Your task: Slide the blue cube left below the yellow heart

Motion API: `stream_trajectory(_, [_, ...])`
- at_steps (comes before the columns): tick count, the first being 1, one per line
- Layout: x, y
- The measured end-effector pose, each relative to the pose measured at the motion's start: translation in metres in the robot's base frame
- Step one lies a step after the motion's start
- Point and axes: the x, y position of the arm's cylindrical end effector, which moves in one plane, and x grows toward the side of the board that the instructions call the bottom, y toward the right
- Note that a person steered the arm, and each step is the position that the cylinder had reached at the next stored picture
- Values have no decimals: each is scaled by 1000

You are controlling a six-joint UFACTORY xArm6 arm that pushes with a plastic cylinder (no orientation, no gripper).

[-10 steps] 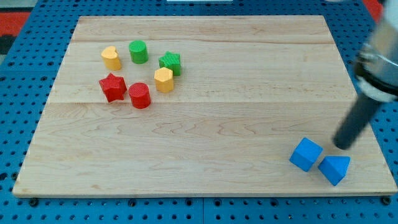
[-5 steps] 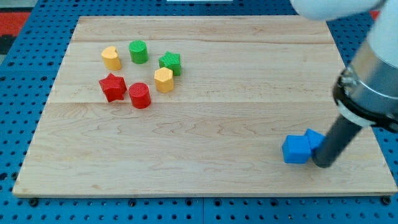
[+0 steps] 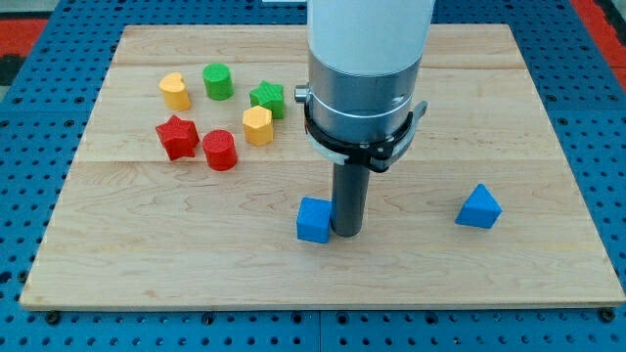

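Note:
The blue cube point(image 3: 314, 220) sits near the board's lower middle. My tip point(image 3: 346, 233) touches the cube's right side. The yellow heart point(image 3: 175, 90) lies at the upper left, far up and left of the cube. The arm's white and grey body rises above the rod and hides part of the board's upper middle.
A blue triangular block point(image 3: 478, 207) lies at the lower right. Around the yellow heart are a green cylinder point(image 3: 217, 81), a green star point(image 3: 267, 99), a yellow hexagon point(image 3: 257, 125), a red star point(image 3: 177, 137) and a red cylinder point(image 3: 220, 150). The wooden board point(image 3: 147, 254) ends close below the cube.
My tip has swept left from the lower right, pushing the blue cube to the lower middle. The blue triangular block was nudged up and left and stays behind at the right.

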Motion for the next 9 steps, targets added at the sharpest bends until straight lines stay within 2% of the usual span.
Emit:
stream_trajectory(2, [-8,-18])
stream_trajectory(4, [-22,-122])
stream_trajectory(5, [-23,-137])
stream_trajectory(6, [11,-139])
stream_trajectory(7, [11,-167])
stream_trajectory(8, [-32,-203])
stream_trajectory(9, [-45,-233])
